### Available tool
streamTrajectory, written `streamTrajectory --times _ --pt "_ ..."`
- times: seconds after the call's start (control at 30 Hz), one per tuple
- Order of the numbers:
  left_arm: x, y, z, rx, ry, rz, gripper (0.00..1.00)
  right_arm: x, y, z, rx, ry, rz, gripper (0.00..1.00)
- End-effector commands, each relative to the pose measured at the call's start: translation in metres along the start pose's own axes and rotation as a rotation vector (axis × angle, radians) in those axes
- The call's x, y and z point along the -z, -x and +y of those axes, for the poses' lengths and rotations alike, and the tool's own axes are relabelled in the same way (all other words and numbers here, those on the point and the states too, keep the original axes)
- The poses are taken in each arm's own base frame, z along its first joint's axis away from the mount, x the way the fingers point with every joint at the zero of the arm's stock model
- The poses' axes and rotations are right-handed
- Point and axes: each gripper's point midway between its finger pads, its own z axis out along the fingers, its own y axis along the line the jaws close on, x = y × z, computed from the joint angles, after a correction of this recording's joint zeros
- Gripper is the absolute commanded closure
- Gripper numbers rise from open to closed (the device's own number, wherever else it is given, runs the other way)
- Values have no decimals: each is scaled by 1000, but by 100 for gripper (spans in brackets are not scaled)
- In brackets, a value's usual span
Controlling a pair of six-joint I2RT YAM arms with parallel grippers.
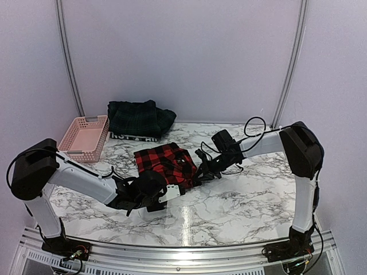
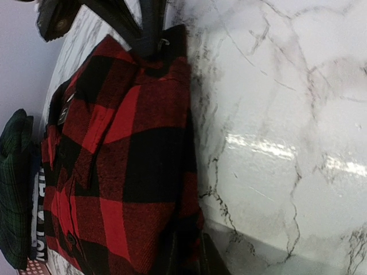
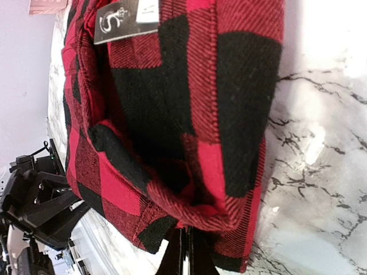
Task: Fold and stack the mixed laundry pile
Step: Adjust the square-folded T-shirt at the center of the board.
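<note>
**Checked shirt clamped at one corner on the marble table**

The red-and-black checked shirt is seen lying folded near the middle of the top view, on the marble table, between the two arms. The right gripper is found at the bottom edge of its wrist view. Its fingers are pressed together on the shirt's doubled hem, so the cloth is clamped there. In the left wrist view the same fingers are seen at the top of the frame, on a corner of the shirt.

The left gripper is found at the bottom edge of its own view, against the shirt's lower edge. Its dark fingers are cut off by the frame, and they are slightly open.

A black label with white marks is shown on the shirt at the top of the right wrist view.

The dark green plaid piece is piled at the back of the table, upper left of centre in the top view. The navy piece is seen touching its lower edge, its white lettered band showing. The pink basket is set just to their left.
</note>
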Motion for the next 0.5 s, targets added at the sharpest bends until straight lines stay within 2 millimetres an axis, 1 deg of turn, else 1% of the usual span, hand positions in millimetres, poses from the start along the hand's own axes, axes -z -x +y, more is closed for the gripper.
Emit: streamTrajectory --times 0.0,0.03,0.13,0.23,0.33,0.47 --pt "-1 -5 -13 -5 -55 17 78 6 7 15 25 46 -17 100" --pt "-1 -4 -12 -2 -53 15 76 6 6 17 29 52 -14 98" --pt "-4 -4 -12 -4 -48 20 73 5 5 23 42 65 -5 87" --pt "-7 -4 -13 -10 -50 24 73 3 3 28 49 74 1 85" --pt "-12 -7 -14 -14 -46 39 79 -2 1 30 47 74 10 82" --pt "-14 -5 -13 -6 -39 42 89 -9 -4 24 33 52 23 78"
